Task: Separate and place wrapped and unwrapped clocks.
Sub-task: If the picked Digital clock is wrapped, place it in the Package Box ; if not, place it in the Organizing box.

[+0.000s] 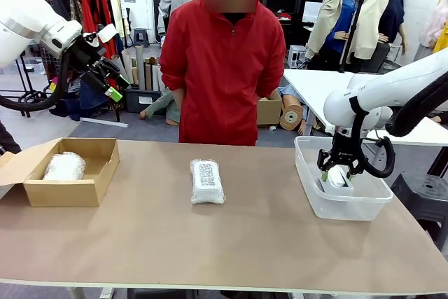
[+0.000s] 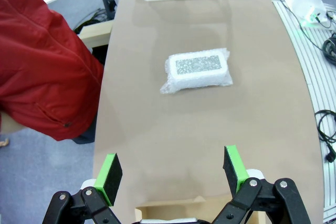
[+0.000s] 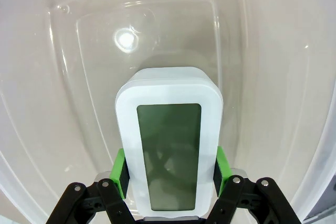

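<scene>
The right pincer (image 3: 169, 174) reaches down into a clear plastic tub (image 1: 308, 174) at the 3 o'clock end of the worktop (image 1: 231, 250). Its green pads (image 3: 120, 174) are clamped on the long sides of the bare clock (image 3: 168, 129), a white rounded rectangle with a grey-green screen. The clock sits low inside the tub, though it is hard to tell whether it rests on the bottom. The left pincer (image 2: 173, 174) hangs in the air above the 9 o'clock end, spread wide with nothing between its pads. Below it at 9 o'clock stands an open cardboard box (image 1: 70, 192), and one bubble-wrapped bundle (image 1: 64, 166) lies inside. The second bundle (image 2: 198, 69), with its clock's grey screen facing up, lies flat at the centre of the worktop, well apart from both box and tub. A person in a red jacket (image 1: 222, 68) stands at 12 o'clock, just behind the far edge.
</scene>
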Robot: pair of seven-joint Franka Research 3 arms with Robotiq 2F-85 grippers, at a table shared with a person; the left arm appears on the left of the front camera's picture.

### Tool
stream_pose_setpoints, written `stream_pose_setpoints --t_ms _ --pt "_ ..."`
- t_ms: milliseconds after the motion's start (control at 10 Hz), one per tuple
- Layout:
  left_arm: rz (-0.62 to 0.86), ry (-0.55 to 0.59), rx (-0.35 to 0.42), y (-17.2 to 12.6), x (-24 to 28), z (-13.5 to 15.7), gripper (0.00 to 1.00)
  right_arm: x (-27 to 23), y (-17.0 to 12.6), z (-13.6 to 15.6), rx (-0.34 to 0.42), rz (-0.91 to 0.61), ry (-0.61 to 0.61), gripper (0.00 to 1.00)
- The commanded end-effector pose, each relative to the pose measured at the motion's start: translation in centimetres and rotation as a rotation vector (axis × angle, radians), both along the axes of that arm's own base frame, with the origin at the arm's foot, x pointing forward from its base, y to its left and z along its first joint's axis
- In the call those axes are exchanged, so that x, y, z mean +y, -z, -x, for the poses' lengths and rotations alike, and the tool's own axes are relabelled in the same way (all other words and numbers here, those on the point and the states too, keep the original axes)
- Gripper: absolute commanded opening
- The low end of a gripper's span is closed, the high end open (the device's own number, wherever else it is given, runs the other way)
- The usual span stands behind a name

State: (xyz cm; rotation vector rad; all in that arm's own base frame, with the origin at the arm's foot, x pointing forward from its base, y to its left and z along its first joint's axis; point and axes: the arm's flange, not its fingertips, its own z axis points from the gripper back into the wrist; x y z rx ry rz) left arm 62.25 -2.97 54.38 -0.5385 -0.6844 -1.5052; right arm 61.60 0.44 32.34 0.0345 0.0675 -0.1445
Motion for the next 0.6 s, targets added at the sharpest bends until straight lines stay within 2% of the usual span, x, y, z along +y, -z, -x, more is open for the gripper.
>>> stream_pose_setpoints --t_ms 0,100,200,500 --pt "0.000 -0.002 0.000 -0.08 0.09 0.09 1.00 -0.34 0.75 0.31 0.001 -0.011 0.001 0.00" --pt "0.000 -0.002 0.000 -0.08 0.09 0.09 1.00 -0.42 0.88 0.23 0.000 -0.012 0.009 0.06" --pt "0.000 -0.002 0.000 -0.08 0.09 0.09 1.00 -0.55 0.78 0.19 -0.001 -0.009 0.009 0.20" --pt "0.000 -0.002 0.000 -0.08 0.09 0.09 1.00 -0.72 1.00 0.05 0.008 0.000 0.016 0.73"
